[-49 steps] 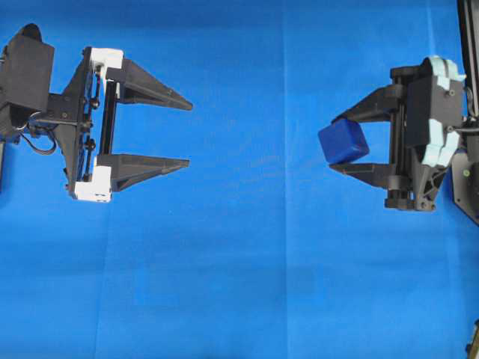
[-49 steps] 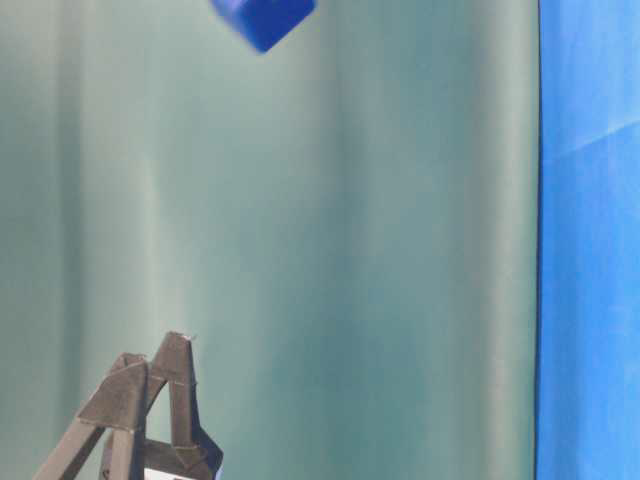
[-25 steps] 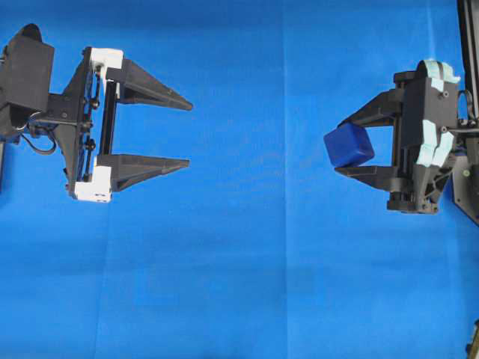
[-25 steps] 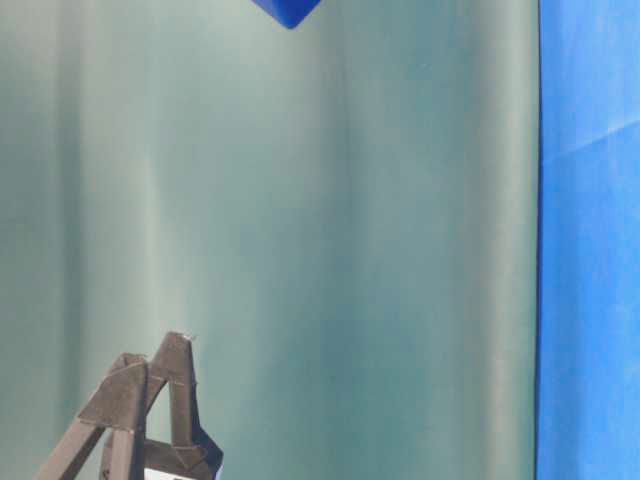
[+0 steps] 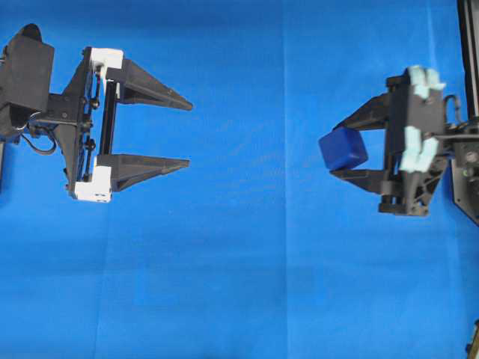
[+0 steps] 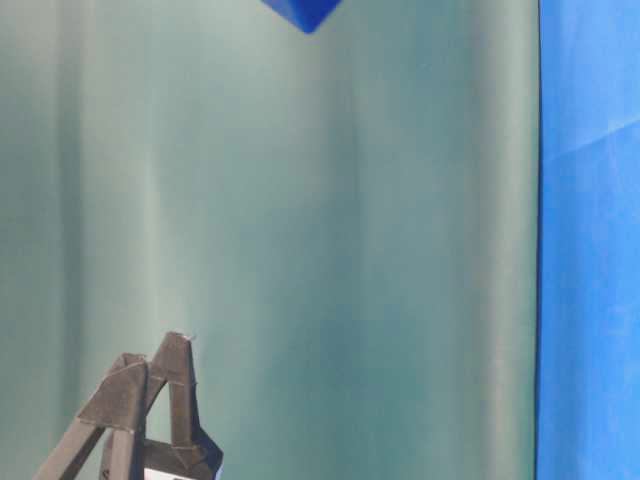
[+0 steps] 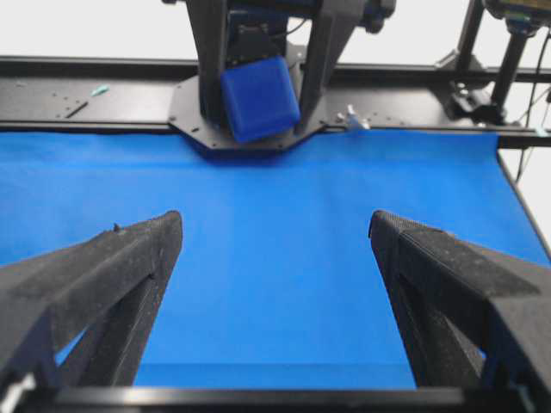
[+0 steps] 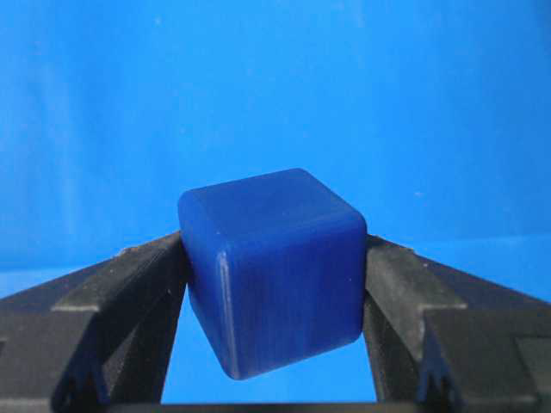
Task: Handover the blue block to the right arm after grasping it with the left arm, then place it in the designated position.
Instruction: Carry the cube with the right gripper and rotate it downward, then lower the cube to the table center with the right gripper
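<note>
The blue block is pinched between the two black fingers of the right gripper, near the right edge of the blue cloth, and it is held up off the cloth. The left gripper is near the left edge with its jaws spread wide and nothing in them, well apart from the block.
</note>
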Robot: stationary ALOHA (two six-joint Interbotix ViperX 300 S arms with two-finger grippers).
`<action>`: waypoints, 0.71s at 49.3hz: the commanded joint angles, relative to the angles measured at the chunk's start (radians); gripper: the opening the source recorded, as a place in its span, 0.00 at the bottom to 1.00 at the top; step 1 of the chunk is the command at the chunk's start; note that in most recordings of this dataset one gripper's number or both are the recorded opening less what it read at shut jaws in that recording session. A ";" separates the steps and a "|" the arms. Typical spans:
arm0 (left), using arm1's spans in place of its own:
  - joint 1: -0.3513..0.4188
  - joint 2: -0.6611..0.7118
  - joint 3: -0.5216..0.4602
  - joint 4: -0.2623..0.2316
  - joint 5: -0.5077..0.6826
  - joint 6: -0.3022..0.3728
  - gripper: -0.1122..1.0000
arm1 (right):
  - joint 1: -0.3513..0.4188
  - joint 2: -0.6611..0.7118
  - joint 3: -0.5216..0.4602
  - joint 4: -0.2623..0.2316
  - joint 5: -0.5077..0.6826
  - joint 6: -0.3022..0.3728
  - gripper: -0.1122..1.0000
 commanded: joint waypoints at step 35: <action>0.002 -0.006 -0.023 0.002 -0.012 0.000 0.94 | -0.124 0.442 0.005 -0.002 -0.479 0.003 0.57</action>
